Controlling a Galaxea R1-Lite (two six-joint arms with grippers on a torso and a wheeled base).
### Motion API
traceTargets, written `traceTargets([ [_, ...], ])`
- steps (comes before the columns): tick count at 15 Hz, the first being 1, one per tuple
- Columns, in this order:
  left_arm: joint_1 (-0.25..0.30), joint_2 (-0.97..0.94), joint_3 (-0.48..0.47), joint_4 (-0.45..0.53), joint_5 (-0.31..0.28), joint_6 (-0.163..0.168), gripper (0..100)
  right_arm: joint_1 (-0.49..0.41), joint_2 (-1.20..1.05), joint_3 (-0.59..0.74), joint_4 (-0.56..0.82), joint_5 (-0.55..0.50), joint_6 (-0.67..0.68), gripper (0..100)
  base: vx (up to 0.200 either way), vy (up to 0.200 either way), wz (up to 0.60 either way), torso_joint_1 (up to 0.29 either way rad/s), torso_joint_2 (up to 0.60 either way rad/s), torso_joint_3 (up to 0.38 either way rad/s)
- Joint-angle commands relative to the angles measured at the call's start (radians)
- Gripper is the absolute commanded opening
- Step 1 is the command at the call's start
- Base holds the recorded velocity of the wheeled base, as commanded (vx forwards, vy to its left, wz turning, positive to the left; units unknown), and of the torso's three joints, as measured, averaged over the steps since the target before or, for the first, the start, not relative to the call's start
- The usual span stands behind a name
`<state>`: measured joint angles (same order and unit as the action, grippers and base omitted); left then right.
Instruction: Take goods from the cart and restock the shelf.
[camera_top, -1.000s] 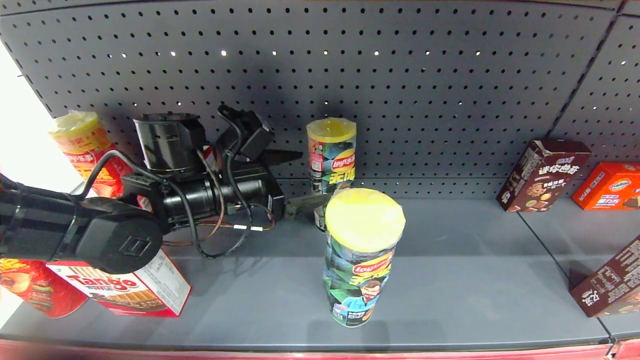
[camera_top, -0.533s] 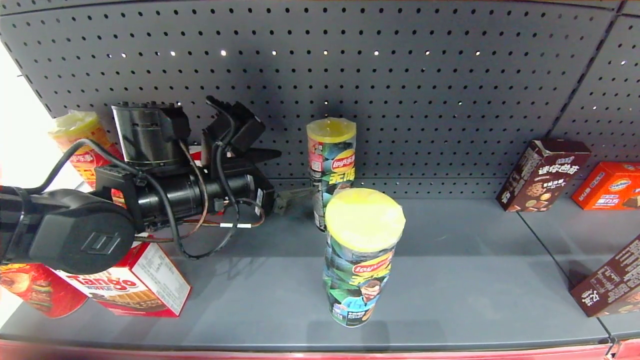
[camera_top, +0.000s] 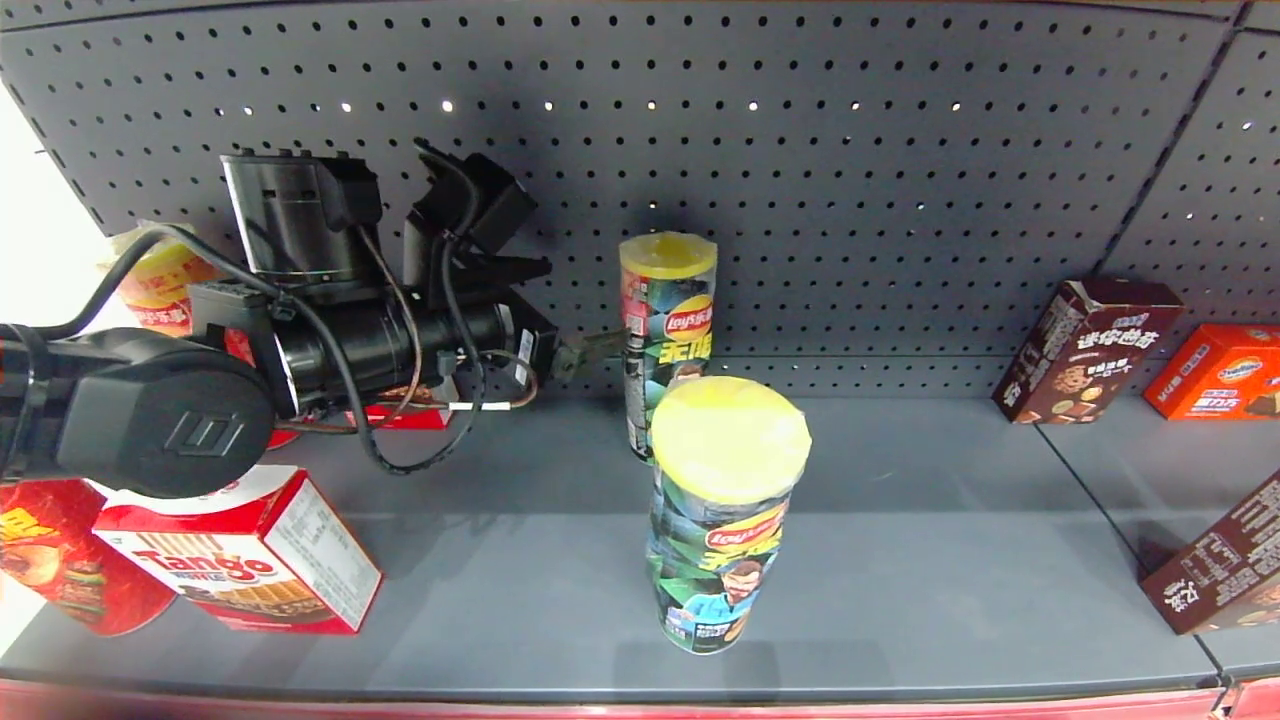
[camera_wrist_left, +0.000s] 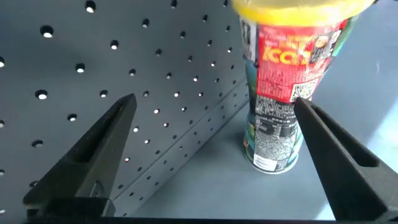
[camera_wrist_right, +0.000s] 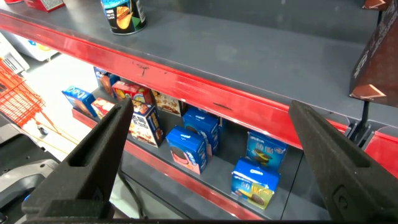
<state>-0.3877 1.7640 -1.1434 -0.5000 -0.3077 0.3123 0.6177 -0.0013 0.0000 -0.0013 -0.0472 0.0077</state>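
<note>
Two green chip cans with yellow lids stand upright on the grey shelf (camera_top: 950, 560): one near the front (camera_top: 725, 510) and one against the pegboard (camera_top: 668, 330). My left gripper (camera_top: 585, 302) hovers open just left of the rear can, its lower fingertip close to the can's side. The left wrist view has this rear can (camera_wrist_left: 280, 93) beyond the open left gripper (camera_wrist_left: 214, 104), nearer one finger and not between them. My right gripper (camera_wrist_right: 211, 106) is open and holds nothing, below the shelf's red front edge (camera_wrist_right: 205, 93). The front can's base (camera_wrist_right: 124, 14) stands on the shelf there.
A red and white wafer box (camera_top: 240, 570) and a red can (camera_top: 60, 570) lie at the front left. Another can (camera_top: 160, 280) stands behind my arm. Brown boxes (camera_top: 1085, 350) (camera_top: 1215, 570) and an orange box (camera_top: 1215, 372) sit right. Lower shelves hold blue boxes (camera_wrist_right: 186, 146). An orange wire cart (camera_wrist_right: 15, 93) is nearby.
My left arm pulled back to the left from the rear can, then rose higher along the pegboard. The rear can stays upright, and the front can has not moved.
</note>
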Motion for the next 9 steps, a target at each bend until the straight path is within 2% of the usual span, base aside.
traceTargets([
  [1, 0.0, 0.018, -0.006, -0.002, 0.001, 0.001, 100, 0.001, 0.001, 0.0, 0.0, 0.0, 0.0, 100, 0.0, 0.0, 0.0, 0.0, 0.0, 0.0],
  [5, 0.0, 0.046, -0.018, -0.003, 0.025, 0.024, 100, 0.001, 0.001, 0.0, 0.0, 0.0, 0.0, 100, 0.0, 0.0, 0.0, 0.0, 0.0, 0.0],
  [9, 0.007, 0.031, 0.001, -0.006, 0.028, 0.025, 100, 0.002, 0.001, 0.0, 0.0, 0.0, 0.0, 100, 0.0, 0.0, 0.0, 0.0, 0.0, 0.0],
])
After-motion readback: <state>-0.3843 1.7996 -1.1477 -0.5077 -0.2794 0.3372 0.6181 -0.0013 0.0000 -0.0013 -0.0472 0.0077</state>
